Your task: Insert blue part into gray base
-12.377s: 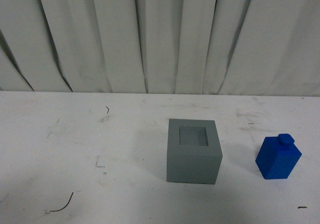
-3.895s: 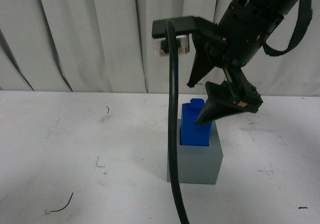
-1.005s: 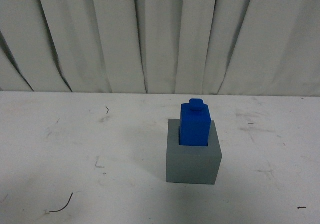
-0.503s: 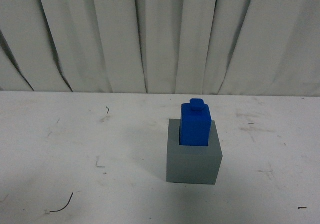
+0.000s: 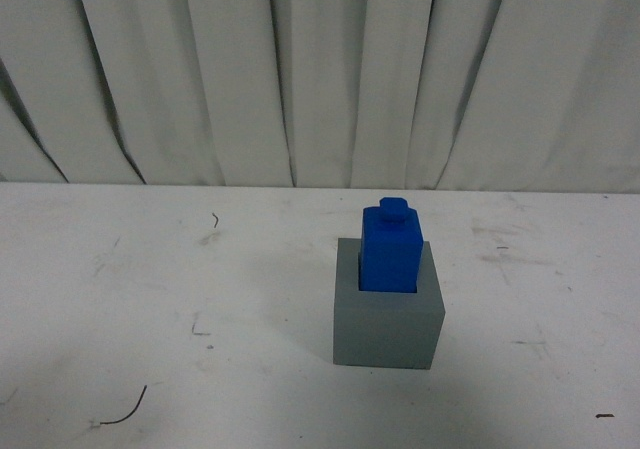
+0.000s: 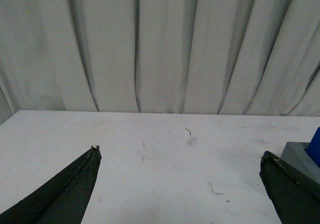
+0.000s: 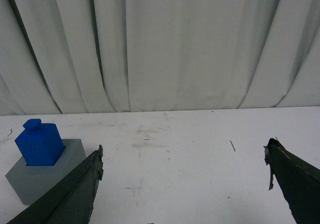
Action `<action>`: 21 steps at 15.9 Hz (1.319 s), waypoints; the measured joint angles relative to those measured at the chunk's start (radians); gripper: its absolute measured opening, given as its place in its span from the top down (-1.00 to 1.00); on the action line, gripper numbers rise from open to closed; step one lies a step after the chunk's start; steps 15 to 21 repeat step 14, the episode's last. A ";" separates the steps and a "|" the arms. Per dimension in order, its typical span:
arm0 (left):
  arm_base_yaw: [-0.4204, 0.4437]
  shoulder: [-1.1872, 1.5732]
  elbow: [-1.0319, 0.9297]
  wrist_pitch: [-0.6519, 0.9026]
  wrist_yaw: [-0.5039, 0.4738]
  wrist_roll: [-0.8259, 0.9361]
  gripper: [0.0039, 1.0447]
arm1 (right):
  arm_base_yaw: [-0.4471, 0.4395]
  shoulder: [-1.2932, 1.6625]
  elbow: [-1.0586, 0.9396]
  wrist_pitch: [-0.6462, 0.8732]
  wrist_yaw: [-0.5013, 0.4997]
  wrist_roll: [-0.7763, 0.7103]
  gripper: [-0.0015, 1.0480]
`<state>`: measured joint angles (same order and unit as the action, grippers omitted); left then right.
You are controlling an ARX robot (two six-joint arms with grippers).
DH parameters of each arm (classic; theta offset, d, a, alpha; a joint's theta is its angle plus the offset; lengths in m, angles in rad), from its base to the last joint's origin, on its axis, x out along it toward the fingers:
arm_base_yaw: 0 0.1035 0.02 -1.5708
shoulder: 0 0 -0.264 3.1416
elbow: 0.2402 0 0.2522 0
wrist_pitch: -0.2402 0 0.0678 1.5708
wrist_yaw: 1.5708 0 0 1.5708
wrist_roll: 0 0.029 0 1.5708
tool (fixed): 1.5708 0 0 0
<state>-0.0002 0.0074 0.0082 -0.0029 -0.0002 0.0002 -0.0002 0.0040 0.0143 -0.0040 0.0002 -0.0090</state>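
The blue part (image 5: 390, 251) stands upright in the recess of the gray base (image 5: 388, 327) on the white table, its knob on top. About half of it rises above the base. Neither arm shows in the front view. In the right wrist view the blue part (image 7: 39, 144) and gray base (image 7: 35, 180) lie beside one finger, apart from my open, empty right gripper (image 7: 182, 156). In the left wrist view my left gripper (image 6: 179, 156) is open and empty over bare table; the gray base (image 6: 302, 156) and an edge of the blue part (image 6: 316, 146) show behind one finger.
The white table (image 5: 150, 299) carries scuff marks and small bits of dark thread (image 5: 125, 411). A pleated white curtain (image 5: 300, 69) hangs behind the table's far edge.
The blue part, once on the table right of the base, now sits in the base's recess. The right arm that was over it has left the front view. Nothing moved in the last second.
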 joint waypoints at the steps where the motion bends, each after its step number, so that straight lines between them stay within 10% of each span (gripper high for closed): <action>1: 0.000 0.000 0.000 0.000 0.000 0.000 -0.88 | 0.000 0.000 0.000 0.000 0.000 0.000 -0.88; 21: 0.000 0.000 0.000 0.000 0.000 0.000 -0.88 | 0.000 0.000 0.000 0.000 0.000 0.000 -0.88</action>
